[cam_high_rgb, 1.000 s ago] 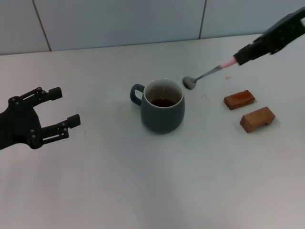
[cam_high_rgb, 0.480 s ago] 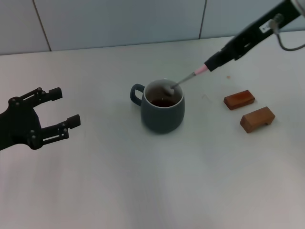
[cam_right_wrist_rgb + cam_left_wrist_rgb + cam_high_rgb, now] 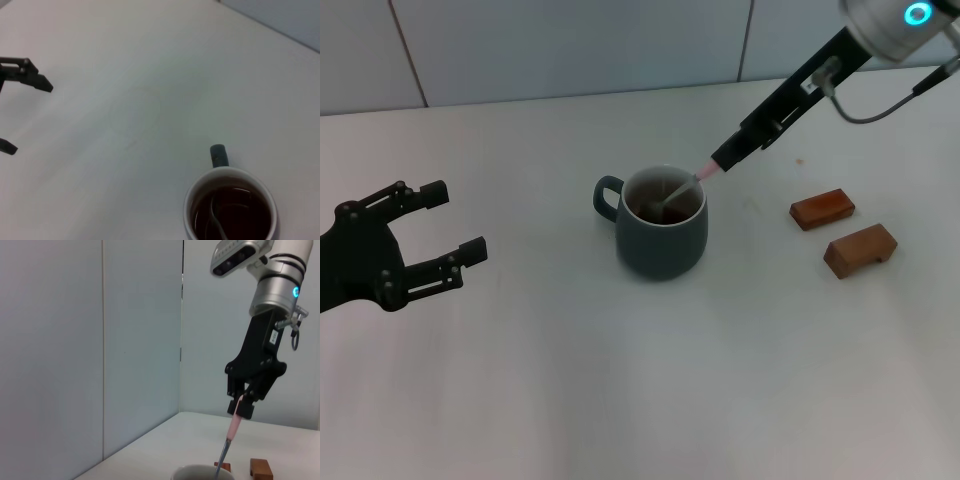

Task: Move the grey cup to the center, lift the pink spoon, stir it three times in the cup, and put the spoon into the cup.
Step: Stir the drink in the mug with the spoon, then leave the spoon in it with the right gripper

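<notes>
Overhead, the head view takes in the whole white table (image 3: 620,380): one grey cup (image 3: 662,225) at the centre of the frame, its loop handle pointing toward the left edge, dark liquid inside. The right gripper (image 3: 725,159) reaches down from the upper right, clamped on the handle end of the one pink spoon (image 3: 686,184). The spoon's long axis runs diagonally, from upper right down to lower left, with its metal bowl dipped inside the cup. Two brown wooden blocks (image 3: 821,208) lie right of centre, near each other but apart, both clear of the cup. The left gripper (image 3: 440,228) hangs at the left edge of the frame, fingers spread wide, holding nothing, well apart from the cup.

From the left wrist view, only the cup's pale rim shows at the bottom edge. This side-on angle shows what the head view cannot: the spoon stands steeply, tilted slightly, pink handle uppermost in the closed right gripper, the metal neck descending into the cup. One block is in plain sight at the lower right, with a sliver of the other beside the spoon.

Looking straight down, the right wrist view alone shows the spoon's bowl submerged in the brown liquid, at the lower right. The left gripper's separated fingertips appear at the left edge.
</notes>
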`<state>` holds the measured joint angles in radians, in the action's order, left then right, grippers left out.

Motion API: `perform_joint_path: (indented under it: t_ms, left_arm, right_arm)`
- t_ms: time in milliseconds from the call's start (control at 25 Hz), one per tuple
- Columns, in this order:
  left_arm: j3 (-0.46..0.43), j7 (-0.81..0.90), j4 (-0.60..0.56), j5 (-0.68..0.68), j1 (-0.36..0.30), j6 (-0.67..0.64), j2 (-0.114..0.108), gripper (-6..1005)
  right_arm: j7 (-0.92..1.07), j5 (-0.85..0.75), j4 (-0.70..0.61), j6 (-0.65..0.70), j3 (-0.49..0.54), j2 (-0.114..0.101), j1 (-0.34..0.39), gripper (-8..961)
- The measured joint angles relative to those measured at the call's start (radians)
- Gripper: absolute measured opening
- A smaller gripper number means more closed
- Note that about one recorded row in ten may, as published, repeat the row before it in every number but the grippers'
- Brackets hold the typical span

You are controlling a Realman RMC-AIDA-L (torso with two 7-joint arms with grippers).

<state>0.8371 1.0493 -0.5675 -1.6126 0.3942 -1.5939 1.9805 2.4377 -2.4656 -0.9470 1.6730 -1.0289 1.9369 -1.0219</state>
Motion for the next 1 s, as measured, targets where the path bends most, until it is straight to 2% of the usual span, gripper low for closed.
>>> perform_joint_path:
  t_ms: [400, 840, 1000]
  left_arm:
    - [-0.001, -0.001, 0.000, 0.000, 0.000, -0.002, 0.004, 837]
    - [-0.014, -0.001, -0.001, 0.000, -0.002, -0.014, 0.008, 837]
    - [-0.017, -0.001, -0.002, 0.000, -0.003, -0.018, 0.009, 837]
  right_arm:
    - [-0.039, -0.043, 0.161, -0.086, -0.044, 0.012, -0.097, 109]
    - [-0.018, -0.124, 0.170, -0.094, -0.041, 0.014, -0.135, 108]
    - [-0.016, -0.131, 0.159, -0.014, -0.040, 0.010, -0.148, 108]
